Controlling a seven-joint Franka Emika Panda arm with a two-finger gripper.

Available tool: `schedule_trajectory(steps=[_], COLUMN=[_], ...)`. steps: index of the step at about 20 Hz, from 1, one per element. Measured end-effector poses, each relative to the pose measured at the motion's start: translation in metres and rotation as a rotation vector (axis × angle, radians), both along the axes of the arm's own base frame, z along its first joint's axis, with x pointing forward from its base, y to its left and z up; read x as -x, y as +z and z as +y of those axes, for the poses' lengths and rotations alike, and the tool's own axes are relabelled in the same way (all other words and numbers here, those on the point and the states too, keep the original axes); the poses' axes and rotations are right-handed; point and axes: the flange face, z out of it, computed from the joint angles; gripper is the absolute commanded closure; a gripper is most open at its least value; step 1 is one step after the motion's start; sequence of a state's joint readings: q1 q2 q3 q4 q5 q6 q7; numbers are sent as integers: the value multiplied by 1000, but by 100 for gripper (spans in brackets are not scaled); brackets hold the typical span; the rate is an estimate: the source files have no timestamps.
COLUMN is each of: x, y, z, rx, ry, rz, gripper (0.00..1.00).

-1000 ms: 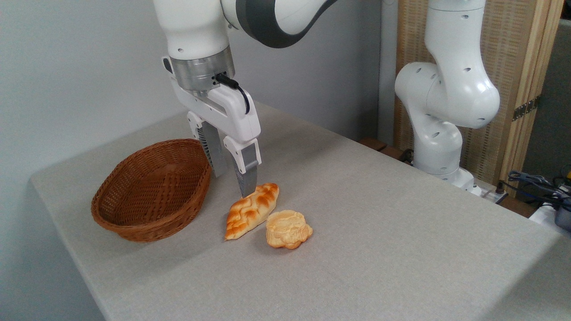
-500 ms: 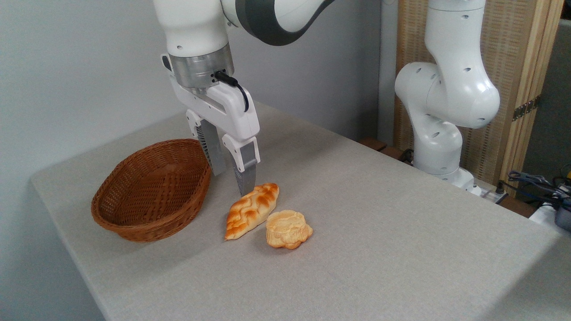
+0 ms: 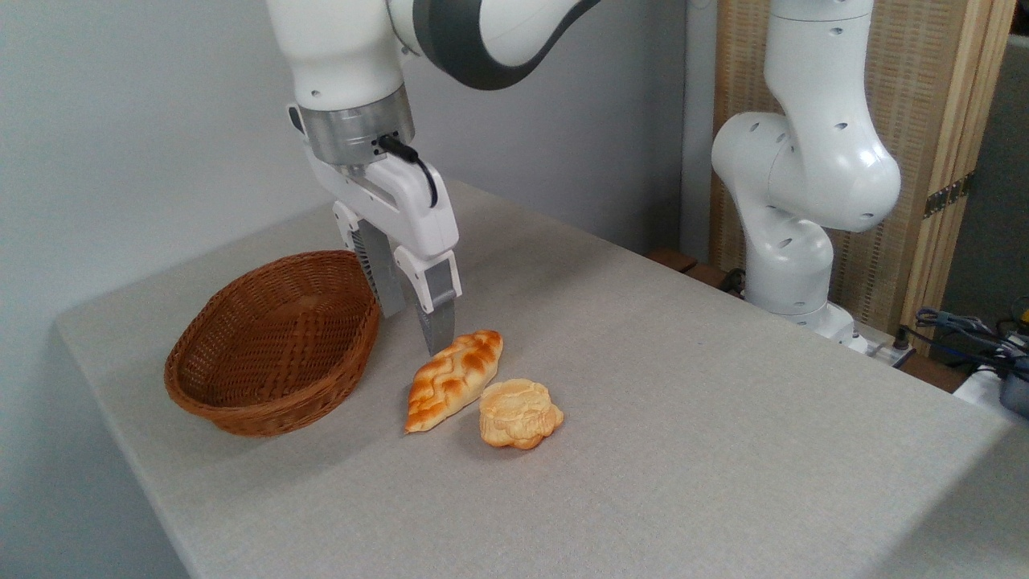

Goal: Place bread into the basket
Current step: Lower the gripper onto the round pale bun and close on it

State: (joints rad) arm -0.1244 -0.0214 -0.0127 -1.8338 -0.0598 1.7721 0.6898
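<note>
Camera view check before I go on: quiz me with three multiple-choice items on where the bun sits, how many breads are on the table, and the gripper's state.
1. The bread lies:
A. in the basket
B. on the table, right of the braided loaf
C. between the fingers

2. Bread pieces on the table:
A. one
B. two
C. three

3. The gripper is:
A. open, empty
B. shut on the bun
C. out of view

B: the bun rests beside the loaf.
B: loaf plus bun.
A: a gap shows between the fingers, nothing in it.

Pale scalloped bread (image 3: 520,413) lies flat on the table, right of empty wicker basket (image 3: 273,342)
</note>
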Motion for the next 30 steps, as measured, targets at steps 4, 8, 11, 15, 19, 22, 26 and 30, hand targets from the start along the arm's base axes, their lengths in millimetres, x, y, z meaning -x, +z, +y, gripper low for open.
schedule_trajectory(steps=[4,8,11,15,19,22,26,30], x=[-1,6,12,20,26,26,26,22], y=[-18,-33,-53,-80,-91,-93,-98,-109], z=[1,24,39,47,46,44,43,43], rx=[-8,-95,-111,-110,-111,-111,-111,-111], ry=[-26,-128,-134,-133,-137,-141,-143,-145], rz=[30,52,62,99,124,126,137,137], gripper=[0,0,0,0,0,0,0,31])
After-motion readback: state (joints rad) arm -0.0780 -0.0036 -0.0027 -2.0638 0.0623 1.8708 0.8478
